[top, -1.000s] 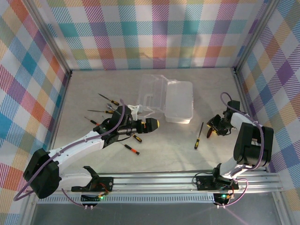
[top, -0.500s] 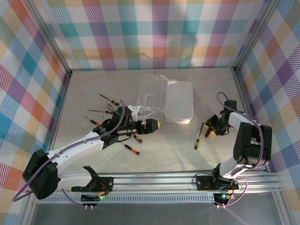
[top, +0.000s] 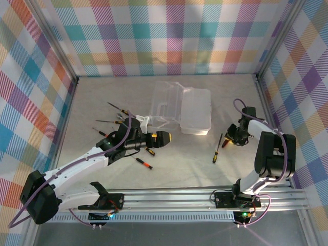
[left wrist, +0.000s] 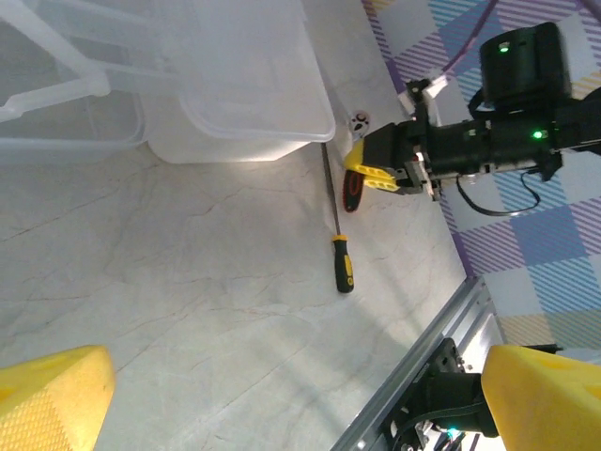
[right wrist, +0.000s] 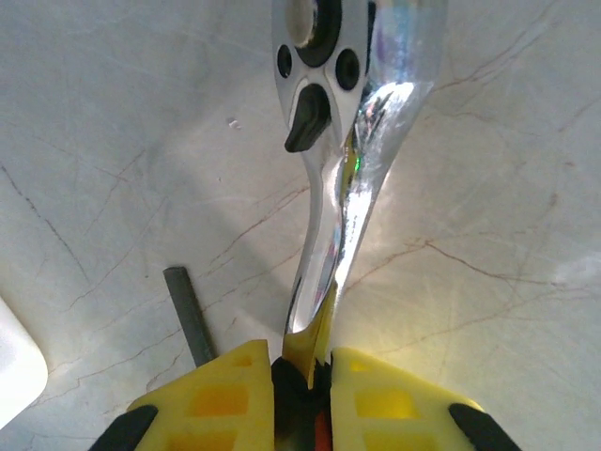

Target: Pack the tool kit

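A pale, marble-veined table sits enclosed by colourful plaid walls. A silver metal rail runs along its near edge.

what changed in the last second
The right gripper closed on the ratchet by its handle. The left gripper, wide open, drew back slightly toward its base. The clear box and the loose screwdrivers stayed where they were.

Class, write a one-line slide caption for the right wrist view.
Right gripper pinches a chrome ratchet wrench by its handle over the marble table.
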You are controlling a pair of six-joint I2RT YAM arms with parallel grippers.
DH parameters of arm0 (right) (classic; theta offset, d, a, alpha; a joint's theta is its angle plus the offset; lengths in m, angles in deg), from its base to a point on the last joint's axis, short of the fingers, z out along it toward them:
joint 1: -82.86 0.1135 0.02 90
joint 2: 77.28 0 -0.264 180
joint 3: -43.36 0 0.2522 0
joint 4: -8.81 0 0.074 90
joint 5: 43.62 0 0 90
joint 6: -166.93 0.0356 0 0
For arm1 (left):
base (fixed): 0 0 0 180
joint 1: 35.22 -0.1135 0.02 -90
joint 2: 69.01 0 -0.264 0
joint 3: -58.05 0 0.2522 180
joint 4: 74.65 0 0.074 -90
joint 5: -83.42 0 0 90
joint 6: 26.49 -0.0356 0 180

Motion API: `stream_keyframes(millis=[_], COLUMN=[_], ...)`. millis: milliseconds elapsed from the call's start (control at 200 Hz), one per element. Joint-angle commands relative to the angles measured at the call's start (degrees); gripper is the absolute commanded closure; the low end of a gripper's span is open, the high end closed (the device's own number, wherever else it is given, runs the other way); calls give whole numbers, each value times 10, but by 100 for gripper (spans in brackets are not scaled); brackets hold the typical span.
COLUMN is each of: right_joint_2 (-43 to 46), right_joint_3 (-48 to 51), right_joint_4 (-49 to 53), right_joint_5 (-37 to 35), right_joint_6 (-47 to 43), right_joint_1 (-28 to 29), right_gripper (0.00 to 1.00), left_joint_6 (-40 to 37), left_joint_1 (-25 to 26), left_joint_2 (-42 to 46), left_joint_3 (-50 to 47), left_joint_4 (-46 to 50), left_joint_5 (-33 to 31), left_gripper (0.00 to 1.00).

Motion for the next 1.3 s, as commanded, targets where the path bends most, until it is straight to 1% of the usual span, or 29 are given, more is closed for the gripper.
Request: stream_keyframes(millis=[0,130,195,235,325,340,390,455,525,590,680,855,980,1090,1295], right_joint_2=[45,59,62,65,65,65,58,33,-10,-51,-96,-172,-231,-273,-309], right_joint_3=[-6,-21,-39,-54,-99,-106,-136,-178,-227,-267,-303,-370,-420,-453,-464], right_joint_4=[9,12,19,25,40,42,48,54,59,61,55,59,75,85,84], right_joint_5=[-6,-1,-2,-7,-16,-17,-26,-25,-14,-15,-9,33,39,53,84], right_joint_6=[-1,-2,-5,-7,-9,-9,-12,-18,-24,-29,-31,-61,-89,-90,-80], right_joint_1=[5,10,24,39,81,87,116,148,175,190,191,204,222,225,225], right_gripper=[93,93,93,93,93,93,93,93,93,93,94,94,94,94,92], left_joint_6=[-22,-23,-23,-25,-32,-33,-34,-30,-21,-12,-2,9,11,7,-2], left_joint_1=[8,8,7,7,3,2,-4,-13,-25,-34,-38,-39,-40,-40,-40], left_joint_2=[4,-1,0,3,13,15,20,29,43,59,85,126,127,121,112], left_joint_3=[19,28,37,43,62,65,73,79,78,71,62,43,47,57,74], left_joint_4=[21,29,48,65,118,139,169,199,219,229,241,259,267,275,290], left_joint_5=[-18,-33,-54,-74,-144,-155,-184,-215,-234,-241,-243,-253,-252,-250,-250], left_gripper=[0,0,0,0,0,0,0,0,0,0,0,0,0,0,0])
